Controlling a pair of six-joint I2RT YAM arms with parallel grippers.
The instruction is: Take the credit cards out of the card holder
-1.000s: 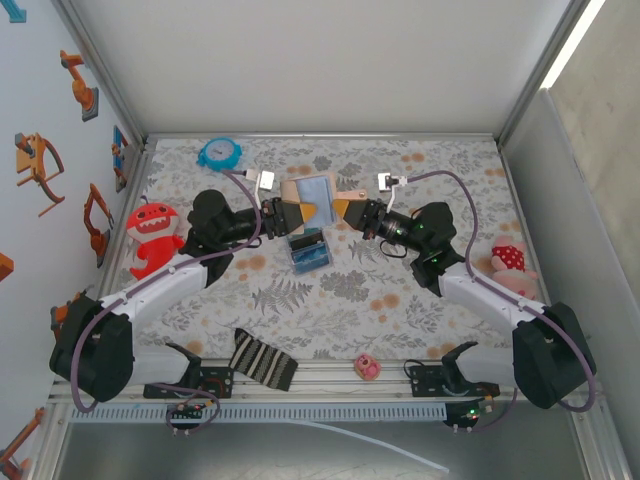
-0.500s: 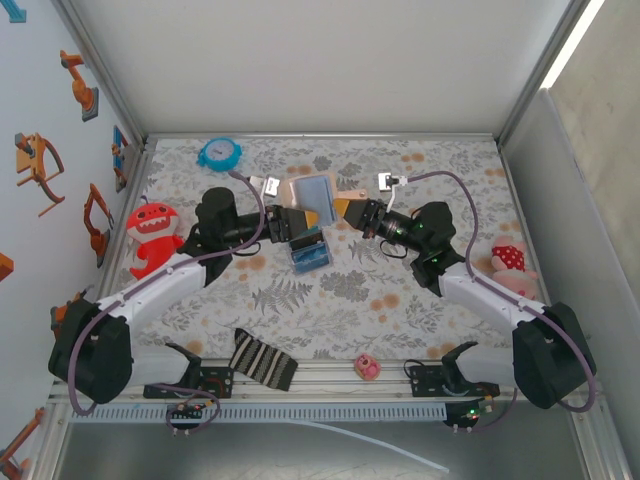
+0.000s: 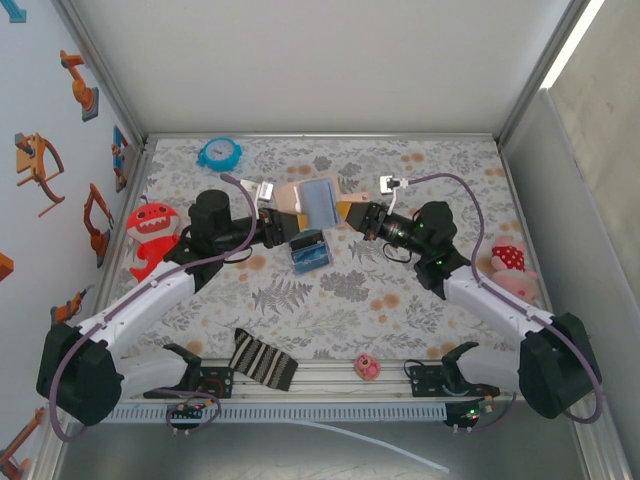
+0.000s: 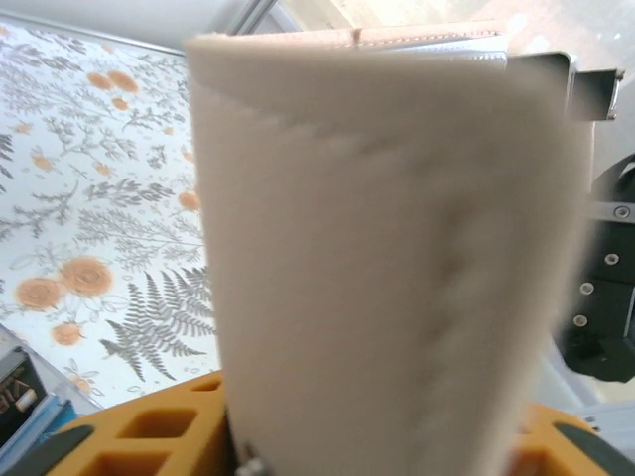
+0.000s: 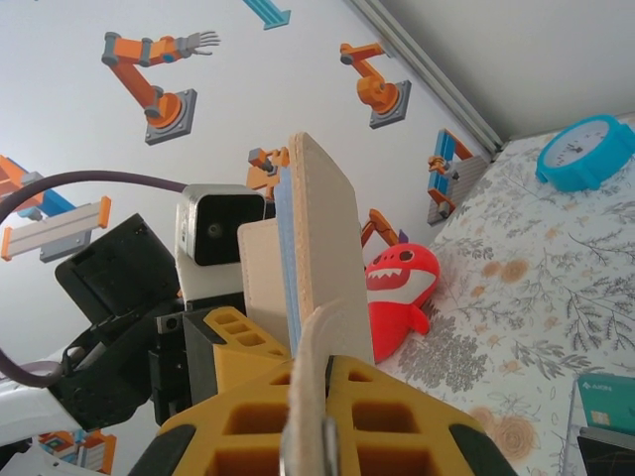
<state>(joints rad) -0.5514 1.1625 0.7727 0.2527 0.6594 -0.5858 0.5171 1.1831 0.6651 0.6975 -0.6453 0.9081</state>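
Your right gripper pinches the card holder by its thin tan flap; left gripper (nine o'clock side) is closing around a bowed panel.

A plain white wall stands behind the floral-patterned table, with robot-arm stickers on the wall to its left.

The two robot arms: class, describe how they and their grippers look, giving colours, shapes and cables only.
The left arm and the right arm both have white tubular links between bulky black joint housings. The left gripper and the right gripper are blocky orange with cut-out pockets, on black wrists. A purple cable loops along each arm to a small white camera at the wrist.
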